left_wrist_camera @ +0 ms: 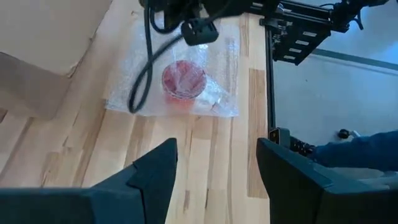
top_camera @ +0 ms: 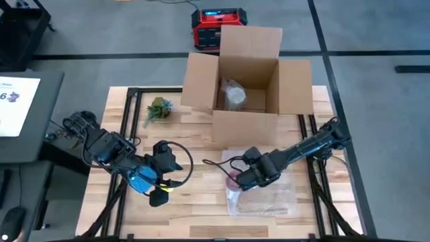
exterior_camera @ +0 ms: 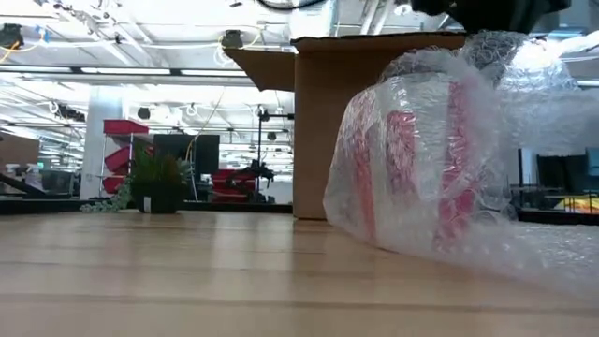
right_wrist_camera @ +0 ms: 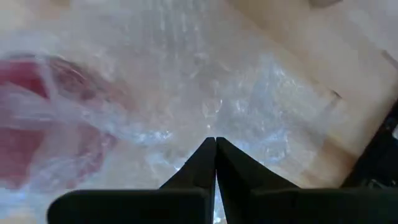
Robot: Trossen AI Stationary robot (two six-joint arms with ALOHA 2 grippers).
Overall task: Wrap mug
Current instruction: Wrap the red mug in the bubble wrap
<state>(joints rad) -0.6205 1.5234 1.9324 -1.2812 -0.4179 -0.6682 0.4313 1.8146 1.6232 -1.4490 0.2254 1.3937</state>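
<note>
Bench [top_camera: 201, 218]: pale wooden planks on a black frame, seen whole from above; in the low view its grain runs level across the foreground
Room: grey floor around the bench, a dark side table with a white sheet [top_camera: 15, 104] at the far left, a red and black case [top_camera: 216, 28] on the floor behind the box; the low view shows ceiling strip lights and red shelving far back
Plant [top_camera: 158, 109]: small green plant in a dark pot, on the bench just left of the box
Left gripper [top_camera: 159, 195]: hangs over the bare left half of the bench, well apart from the wrap; jaws spread wide with nothing between them, as its wrist view shows
Cardboard box [top_camera: 245, 128]: open, 4 flaps out, at the back middle of the bench; a bundle in clear wrap [top_camera: 234, 95] lies inside, its contents hard to make out
Mug [top_camera: 233, 177]: red, lying on the bubble wrap [top_camera: 265, 199] in front of the box, right of centre, with wrap pulled up over it; its handle and rim cannot be made out through the plastic
Right gripper [top_camera: 243, 180]: raised above the sheet at the mug's side; jaws pressed together with nothing seen between them
Hidden or cut off: in the low view the right arm is cropped at the top edge, and the wrap runs off the right edge; the right wrist view is blurred, the mug only a red smear
</note>
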